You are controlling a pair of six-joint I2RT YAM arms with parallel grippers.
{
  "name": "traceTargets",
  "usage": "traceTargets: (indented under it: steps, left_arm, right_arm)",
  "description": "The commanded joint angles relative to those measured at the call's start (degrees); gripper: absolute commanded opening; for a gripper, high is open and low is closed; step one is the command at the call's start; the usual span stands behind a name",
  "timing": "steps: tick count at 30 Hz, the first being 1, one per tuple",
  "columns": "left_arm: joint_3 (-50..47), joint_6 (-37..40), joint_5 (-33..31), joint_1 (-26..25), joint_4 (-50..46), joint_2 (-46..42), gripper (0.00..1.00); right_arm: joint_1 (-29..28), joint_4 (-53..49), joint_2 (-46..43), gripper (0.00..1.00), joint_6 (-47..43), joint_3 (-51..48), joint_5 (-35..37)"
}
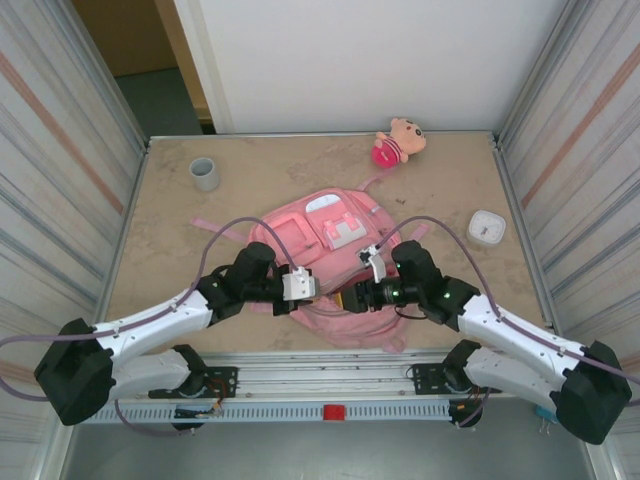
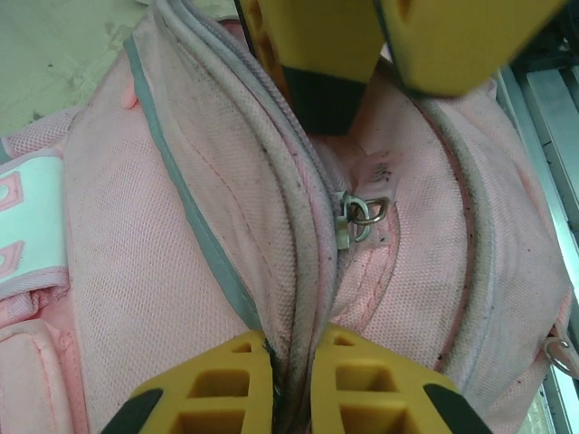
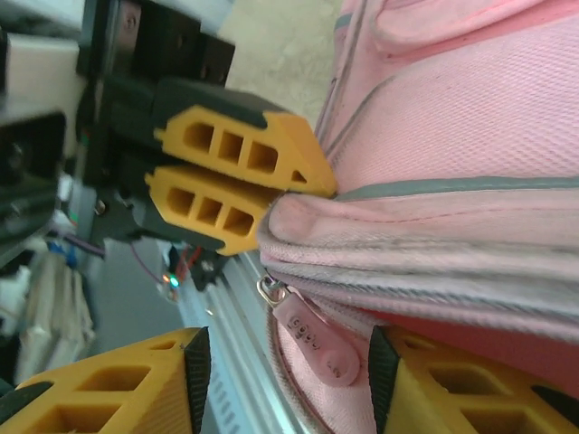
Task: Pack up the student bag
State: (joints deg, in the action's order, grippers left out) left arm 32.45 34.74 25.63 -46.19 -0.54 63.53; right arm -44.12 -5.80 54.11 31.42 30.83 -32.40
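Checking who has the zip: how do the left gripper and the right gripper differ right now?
The left gripper is shut, pinching the zip edge of the backpack; the right gripper stands open. The left gripper holds fabric; the right gripper only straddles the zipper pull. Both have yellow fingers.

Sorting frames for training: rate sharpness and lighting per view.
Top external: even soft light, side walls bowed by the wide lens, student bag sharp. Left wrist: bag weave crisp, the left pincer soft at the bottom edge. Right wrist: pink fabric in focus, background at left blurred and dim.
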Motion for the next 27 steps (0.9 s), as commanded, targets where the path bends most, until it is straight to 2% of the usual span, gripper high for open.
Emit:
traceTargets:
  steps: [1, 4, 11, 19, 25, 27]
  left_arm:
    - [1.4, -3.7, 4.7, 0.5, 2.8, -1.2, 0.05]
    - [1.8, -4.9, 5.3, 0.7, 3.2, -0.6, 0.06]
    - [2.8, -7.3, 7.9, 0.8, 4.6, 0.7, 0.06]
    - [3.6, -8.4, 9.0, 0.9, 5.4, 1.2, 0.06]
    - [3.8, -8.3, 8.0, 0.9, 5.2, 1.4, 0.05]
    - [3.8, -8.2, 7.7, 0.9, 4.9, 1.5, 0.06]
  right_arm:
    - [-2.6, -1.1, 2.0, 0.49, -7.7, 3.3, 3.7]
    - [-6.7, -3.8, 2.0, 0.48, -8.8, 5.0, 10.4]
    - [-12.2, -11.7, 0.5, 0.46, -9.6, 7.6, 26.8]
    - [-17.6, -14.6, 5.7, 0.45, -12.2, 11.7, 35.7]
    - [-21.3, -19.6, 8.3, 0.43, -12.1, 15.4, 46.7]
    - [-21.6, -20.0, 7.8, 0.37, -12.4, 15.8, 47.1]
